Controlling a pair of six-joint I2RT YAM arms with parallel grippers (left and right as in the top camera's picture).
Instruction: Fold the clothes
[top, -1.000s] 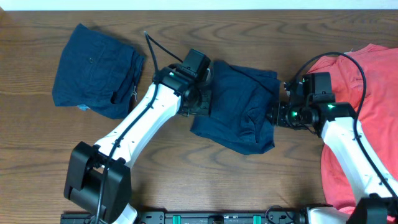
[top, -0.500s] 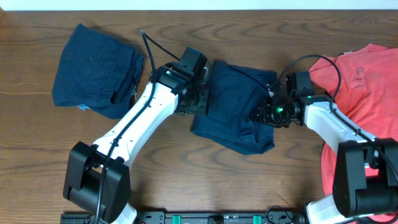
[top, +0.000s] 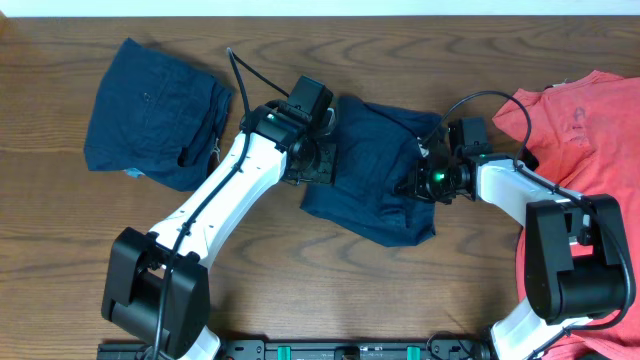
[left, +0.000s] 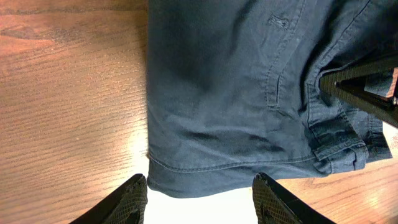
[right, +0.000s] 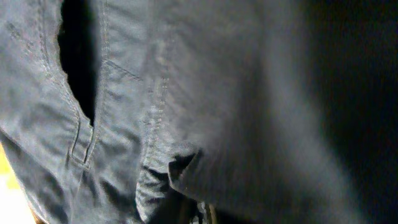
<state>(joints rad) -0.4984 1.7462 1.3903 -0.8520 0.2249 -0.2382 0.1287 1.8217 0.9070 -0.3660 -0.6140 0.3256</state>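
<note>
One pair done, one in progress. Folded shorts (top: 155, 110) lie as a compact rectangle well to the left of the middle shorts (top: 375, 185), untouched by either arm; that pair looks finished. The middle shorts themselves are spread on the table (top: 60, 250) between the two arms, partly doubled over but lumpy, with an uneven lower edge and a ridge along the right side, so the fold is not clean yet. The left gripper (top: 318, 160) sits at the left edge of the middle shorts with its fingers spread apart; the left wrist view shows the hem (left: 217, 180) just ahead of the open tips, nothing pinched. The right gripper (top: 415, 185) is on the right part of the middle shorts with its jaws pressed together, and the right wrist view is filled with bunched navy cloth (right: 155, 112) right at the tips, so it looks to be pinching a fold of that pair. A red shirt (top: 580, 150) lies unfolded to the right of the middle shorts, under the right arm. Judged progress is roughly halfway: left to do are finishing and flattening the middle shorts, and possibly the shirt.
</note>
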